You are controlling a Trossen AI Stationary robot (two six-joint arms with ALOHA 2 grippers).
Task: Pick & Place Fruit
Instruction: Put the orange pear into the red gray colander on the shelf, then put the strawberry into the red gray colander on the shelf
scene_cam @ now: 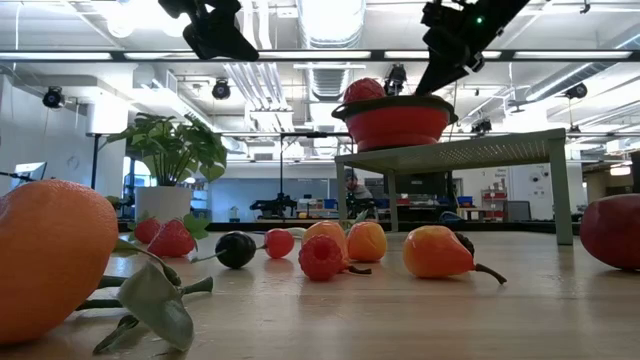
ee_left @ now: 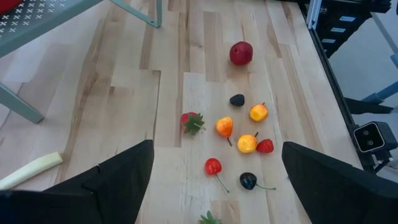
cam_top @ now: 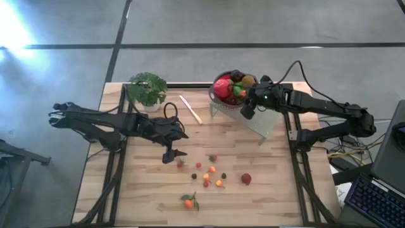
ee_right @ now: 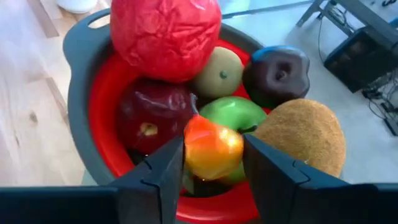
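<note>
The red bowl [cam_top: 223, 90] is sitting on a grey rack [cam_top: 266, 120] in the high view's upper centre, holding apples, a kiwi and a plum. Over it the right gripper [ee_right: 212, 163] is pinching a small orange-red fruit [ee_right: 212, 148]. At centre left, the left gripper [cam_top: 173, 154] is hovering, fingers apart, beside scattered berries [cam_top: 212, 170] and a tangerine [cam_top: 188, 202].

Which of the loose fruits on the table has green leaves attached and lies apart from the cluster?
The orange tangerine, alone near the table's front edge; the other small fruits, the strawberries with green leafy tops too, cluster farther back.
</note>
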